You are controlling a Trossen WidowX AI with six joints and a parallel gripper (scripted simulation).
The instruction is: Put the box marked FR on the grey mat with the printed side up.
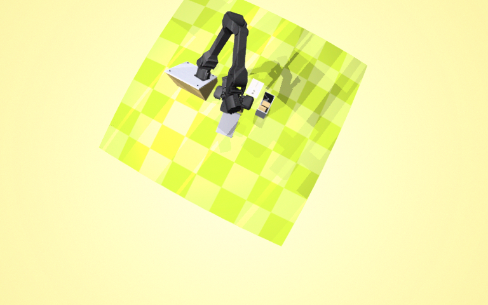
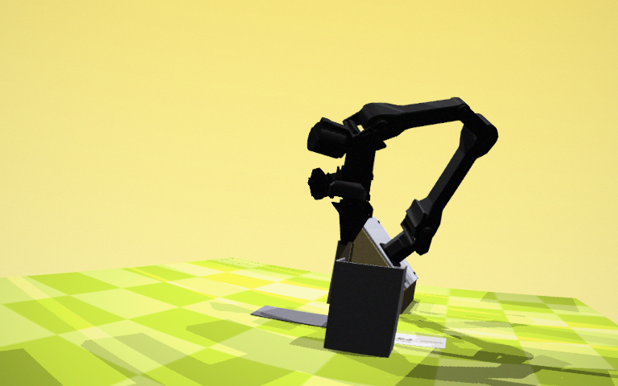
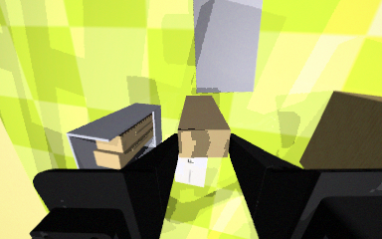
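The claw (image 1: pixel 235 109) (image 2: pixel 348 241) (image 3: pixel 203 138) is clamped on a brown cardboard box (image 2: pixel 342 254) (image 3: pixel 204 114), gripped near its top end so that the rest hangs below the fingertips, a hold that suits drawing it upright out of a snug bin. It hangs near the grey mat (image 1: pixel 228 124) (image 2: pixel 291 314) (image 3: pixel 226 50), not lying on it. Two more boxes (image 1: pixel 264 106) (image 3: pixel 110 151) stand in the dark grey bin (image 1: pixel 261 114) (image 2: pixel 364 309) (image 3: pixel 116 121), whose walls probably keep them upright. No reach code is legible, so whether the held box is the FR one cannot be told. A white printed sheet (image 1: pixel 254 88) (image 2: pixel 421 342) (image 3: pixel 193 171) lies on the bench (image 1: pixel 215 165) (image 2: pixel 136 327) (image 3: pixel 109 55) beside the bin, likely for reference. Because the print must face up, the upright box probably needs tipping onto the correct side before release; letting go while it is upright could topple it wrong side up.
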